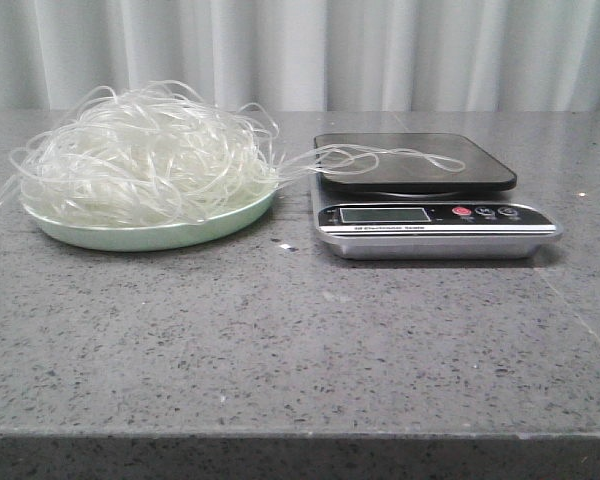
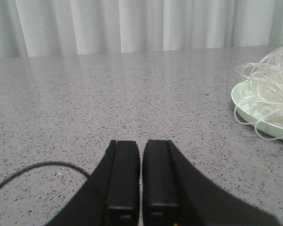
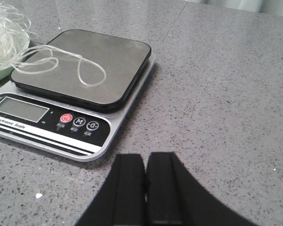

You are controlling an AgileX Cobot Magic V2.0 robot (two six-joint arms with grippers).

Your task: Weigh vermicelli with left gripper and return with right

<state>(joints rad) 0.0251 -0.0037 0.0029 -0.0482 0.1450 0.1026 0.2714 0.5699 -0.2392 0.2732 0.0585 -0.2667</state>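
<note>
Well apart, vermicelli (image 2: 269, 96) from left pincer (image 2: 141, 186).

Speckled grey stone-like surface (image 1: 280, 340) with a soft sheen. On it, glossy translucent vermicelli (image 1: 145, 155) strands fill a smooth pale green plate (image 1: 150, 237). Beside the plate, a scale (image 1: 430, 215) has a silvery metallic body and dark satin platform. Matt black pincer fingers (image 3: 129, 188).

**Vermicelli heaped on my plate, strands trailing onto the scale**

Ahead of me, the vermicelli (image 1: 145, 155) piles high on the pale green plate (image 1: 150, 236) toward the tabletop's (image 1: 300, 340) left edge. A few loose strands (image 1: 400, 155) reach across onto the dark platform of the kitchen scale (image 1: 435, 215) just beside it.
</note>
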